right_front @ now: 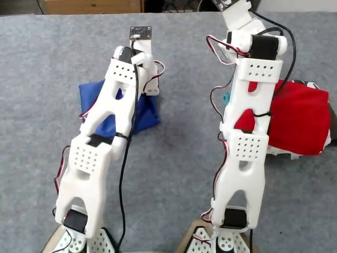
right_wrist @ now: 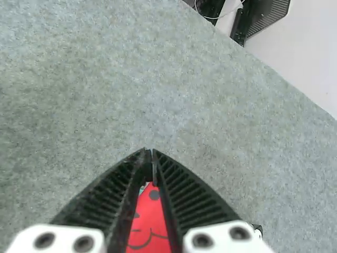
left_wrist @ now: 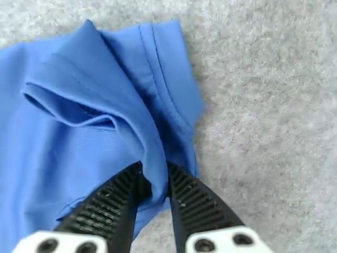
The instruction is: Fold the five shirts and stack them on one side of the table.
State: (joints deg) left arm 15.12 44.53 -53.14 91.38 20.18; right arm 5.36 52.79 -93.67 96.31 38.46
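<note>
Blue shirt (right_front: 147, 118) lies rumpled left of centre on the grey felt-covered table (right_front: 179, 158), under the left arm; the left gripper (left_wrist: 154, 182) pinches a raised fold of it. Farther right, the right gripper (right_wrist: 151, 154) is pressed together over the felt. Red shirt (right_front: 300, 121), folded, tops a pile at the table's right edge.

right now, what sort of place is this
Probably a robotics lab or workshop, not a home: two white robot arms are mounted at a grey carpeted table, with a blue shirt and a red shirt on it, and cables and dark gear sit beyond the table's edge.
</note>
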